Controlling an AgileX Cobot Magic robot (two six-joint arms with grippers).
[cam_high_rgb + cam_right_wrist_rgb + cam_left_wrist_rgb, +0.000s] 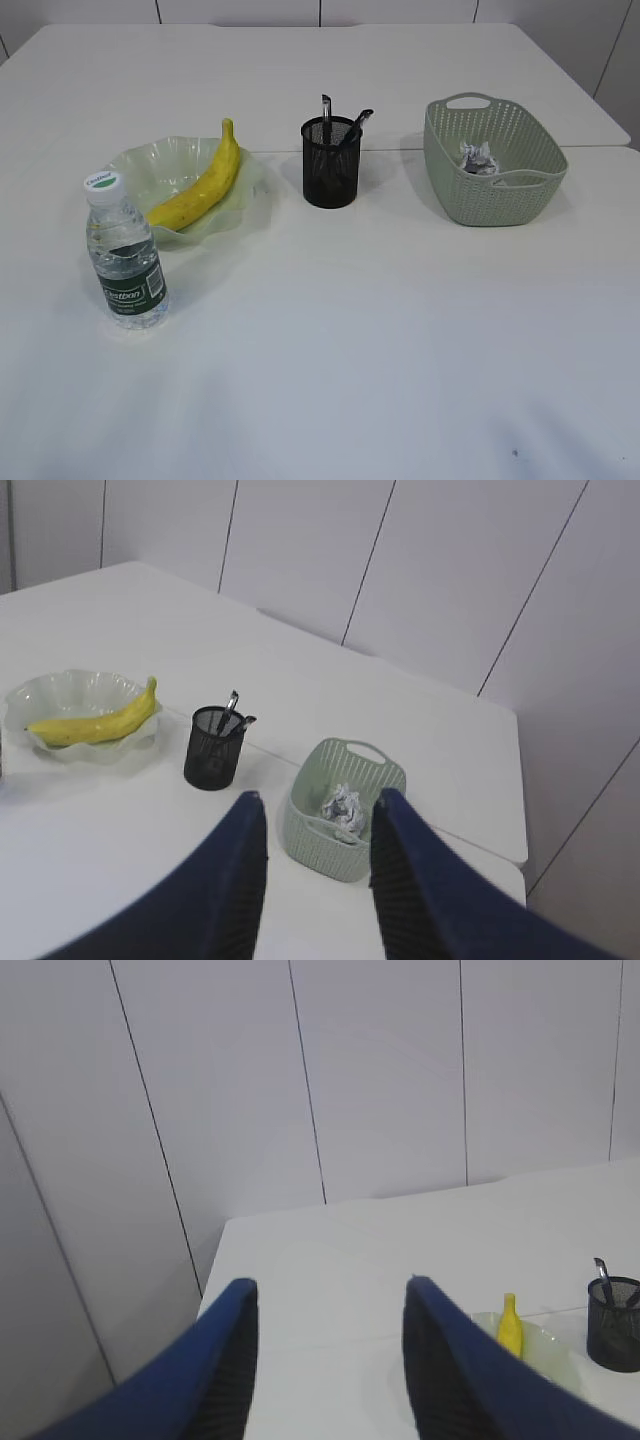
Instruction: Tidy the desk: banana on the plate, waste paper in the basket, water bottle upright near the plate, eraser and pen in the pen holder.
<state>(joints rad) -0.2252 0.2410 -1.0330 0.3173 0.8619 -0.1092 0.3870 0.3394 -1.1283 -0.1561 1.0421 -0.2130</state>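
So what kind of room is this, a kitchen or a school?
Probably a plain office or lab workspace: a bare white table, pale panelled walls, and desk things like a mesh pen holder and a paper basket.

All I see of my left gripper (330,1355) and right gripper (315,855) is two dark blue, tapering fingers each, inner faces lined with black pads (238,1380) that look ribbed, though blurry.

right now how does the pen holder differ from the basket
The pen holder is black, narrow, tall and round; the basket is pale green, wide, low and oblong with handles. The pen holder has pens sticking out; the basket holds crumpled paper. Both are perforated, open-topped and upright.
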